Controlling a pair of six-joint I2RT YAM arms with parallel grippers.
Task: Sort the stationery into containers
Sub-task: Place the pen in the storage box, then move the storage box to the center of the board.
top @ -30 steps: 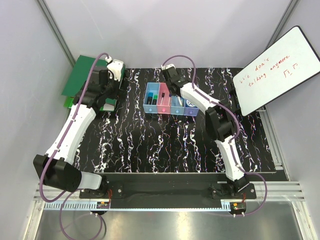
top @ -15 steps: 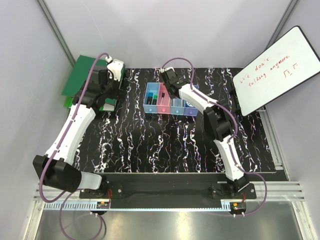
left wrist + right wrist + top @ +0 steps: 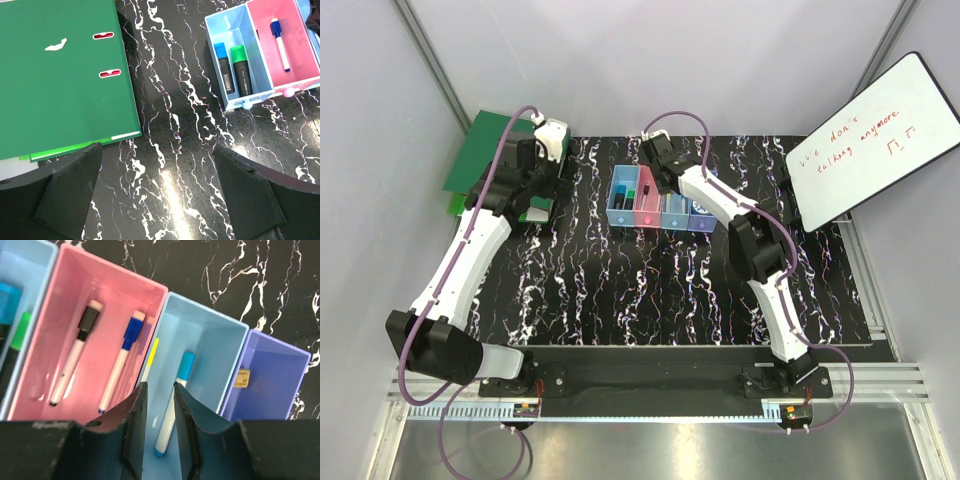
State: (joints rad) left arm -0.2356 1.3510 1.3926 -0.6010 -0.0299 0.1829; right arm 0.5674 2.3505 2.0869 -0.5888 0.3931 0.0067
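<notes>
The containers (image 3: 645, 208) are joined bins in a row at the mat's far middle. My right gripper (image 3: 160, 387) hangs over the middle light blue bin (image 3: 215, 345), open by a narrow gap with nothing between its fingers. Below it lie a pen with a light blue cap (image 3: 184, 367) and a yellow-tipped pen (image 3: 151, 357). The pink bin (image 3: 55, 315) holds a black-capped marker (image 3: 75, 360) and a blue-capped marker (image 3: 122, 362). A blue highlighter (image 3: 222, 65) and a green highlighter (image 3: 241, 70) lie in the left bin. My left gripper (image 3: 157, 150) is wide open over bare mat.
A large green ring binder (image 3: 60, 75) lies at the mat's far left, right by my left gripper (image 3: 538, 185). A whiteboard with red writing (image 3: 875, 140) leans at the far right. The violet bin (image 3: 270, 385) shows a small label (image 3: 243, 378).
My right gripper has shifted slightly left over the bins and its jaws have parted from shut. The left arm has not moved.
</notes>
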